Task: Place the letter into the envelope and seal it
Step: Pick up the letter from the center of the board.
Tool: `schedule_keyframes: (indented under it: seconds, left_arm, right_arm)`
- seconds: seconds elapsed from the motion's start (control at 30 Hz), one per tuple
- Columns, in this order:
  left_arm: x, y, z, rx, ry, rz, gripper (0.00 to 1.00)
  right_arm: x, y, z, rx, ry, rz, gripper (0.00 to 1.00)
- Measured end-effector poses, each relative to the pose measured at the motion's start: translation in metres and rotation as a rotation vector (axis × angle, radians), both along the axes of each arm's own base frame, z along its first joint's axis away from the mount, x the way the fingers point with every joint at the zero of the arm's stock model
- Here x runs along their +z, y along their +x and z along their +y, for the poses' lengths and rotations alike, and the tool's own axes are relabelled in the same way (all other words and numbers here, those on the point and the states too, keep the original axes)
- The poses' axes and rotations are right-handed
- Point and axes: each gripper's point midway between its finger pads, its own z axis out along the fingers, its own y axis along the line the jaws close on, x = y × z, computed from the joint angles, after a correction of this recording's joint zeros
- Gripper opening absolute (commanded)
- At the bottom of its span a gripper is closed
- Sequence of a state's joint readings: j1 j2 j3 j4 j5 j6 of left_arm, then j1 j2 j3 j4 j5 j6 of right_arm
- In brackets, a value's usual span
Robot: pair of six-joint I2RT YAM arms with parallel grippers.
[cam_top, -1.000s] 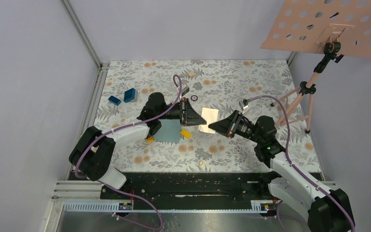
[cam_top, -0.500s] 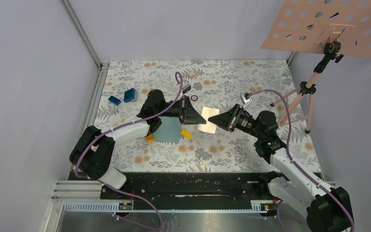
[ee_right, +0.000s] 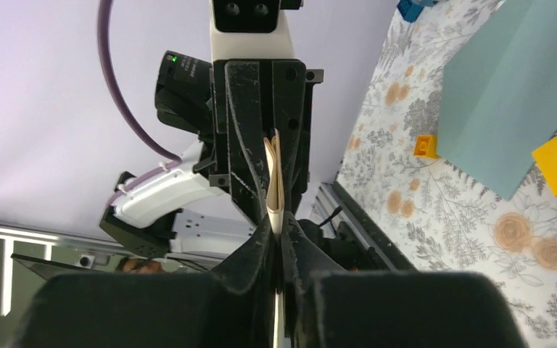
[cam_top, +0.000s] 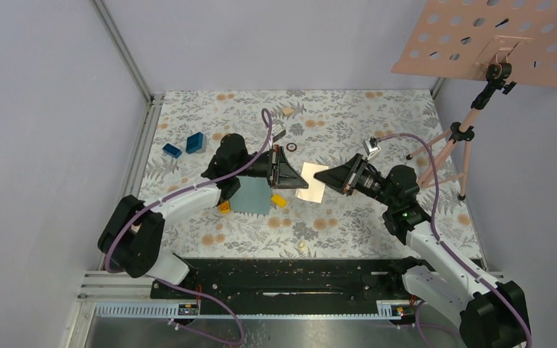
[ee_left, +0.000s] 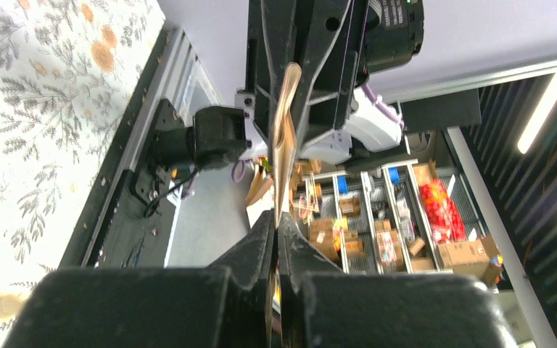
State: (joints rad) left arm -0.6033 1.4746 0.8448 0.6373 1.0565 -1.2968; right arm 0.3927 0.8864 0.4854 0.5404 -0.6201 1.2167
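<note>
Two blue blocks [cam_top: 195,142] sit at the left of the floral tabletop [cam_top: 348,116]. An orange block [cam_top: 224,207] lies at the near left corner of the teal envelope [cam_top: 254,196], which rests flat on the tabletop. A yellow block [cam_top: 279,200] lies at its right edge. The left end effector [cam_top: 297,177] is pressed together on one edge of the tan letter [cam_top: 312,187]. The letter is just right of the envelope, spanning the gap between both arms. The right end effector [cam_top: 319,175] pinches the opposite edge. A pink perforated board [cam_top: 493,36] stands on a tripod [cam_top: 453,145] at far right.
</note>
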Motion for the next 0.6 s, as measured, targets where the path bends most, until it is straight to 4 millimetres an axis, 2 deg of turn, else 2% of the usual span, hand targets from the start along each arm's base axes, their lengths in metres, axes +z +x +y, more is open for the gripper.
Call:
schedule_keyframes:
  seconds: [0.07, 0.1, 0.13, 0.17, 0.2, 0.27, 0.33, 0.37, 0.43, 0.47, 0.5, 0.53, 0.57, 0.6]
  left_arm:
    - [0.0, -0.001, 0.001, 0.002, 0.004, -0.012, 0.0]
    - [0.001, -0.002, 0.001, 0.003, 0.005, -0.02, 0.0]
    - [0.0, -0.002, 0.002, 0.005, 0.007, -0.023, 0.0]
    - [0.0, -0.002, 0.002, 0.008, 0.008, -0.029, 0.0]
    - [-0.001, -0.002, 0.002, 0.006, 0.01, -0.033, 0.0]
    - [-0.004, -0.004, 0.003, -0.001, 0.025, -0.029, 0.0]
    - [-0.007, -0.004, 0.004, 0.001, 0.034, -0.032, 0.0]
    - [-0.007, -0.004, 0.004, 0.003, 0.037, -0.035, 0.0]
    - [-0.01, -0.005, 0.005, -0.005, 0.044, -0.036, 0.0]
    - [-0.011, -0.005, 0.005, -0.005, 0.047, -0.036, 0.0]
    - [-0.012, -0.005, 0.006, -0.005, 0.049, -0.036, 0.0]
    - [-0.012, -0.004, 0.006, -0.003, 0.05, -0.039, 0.0]
    - [-0.013, -0.004, 0.006, -0.004, 0.052, -0.045, 0.0]
    - [-0.015, -0.006, 0.007, -0.011, 0.059, -0.042, 0.0]
  right_arm:
    - [0.002, 0.0, 0.0, -0.001, 0.008, -0.006, 0.0]
    - [0.003, 0.001, 0.0, 0.0, 0.012, -0.008, 0.04]
    - [0.005, 0.001, 0.0, 0.0, 0.015, -0.012, 0.21]
    - [0.005, 0.0, 0.001, 0.002, 0.016, -0.015, 0.13]
    - [0.005, 0.001, 0.001, -0.001, 0.016, -0.015, 0.0]
    - [0.006, 0.005, -0.001, -0.014, 0.02, -0.02, 0.0]
    - [0.003, 0.007, 0.0, -0.013, 0.02, -0.01, 0.2]
    - [0.001, 0.008, 0.001, -0.01, 0.018, -0.001, 0.02]
    - [-0.001, 0.011, 0.001, -0.015, 0.019, 0.006, 0.0]
    - [-0.001, 0.012, 0.002, -0.012, 0.024, 0.009, 0.05]
    - [-0.001, 0.012, 0.002, -0.013, 0.028, 0.013, 0.23]
    - [0.0, 0.013, 0.002, -0.011, 0.032, 0.01, 0.07]
    - [0.001, 0.013, 0.002, -0.012, 0.035, 0.008, 0.0]
    - [0.002, 0.013, 0.002, -0.015, 0.04, 0.005, 0.0]
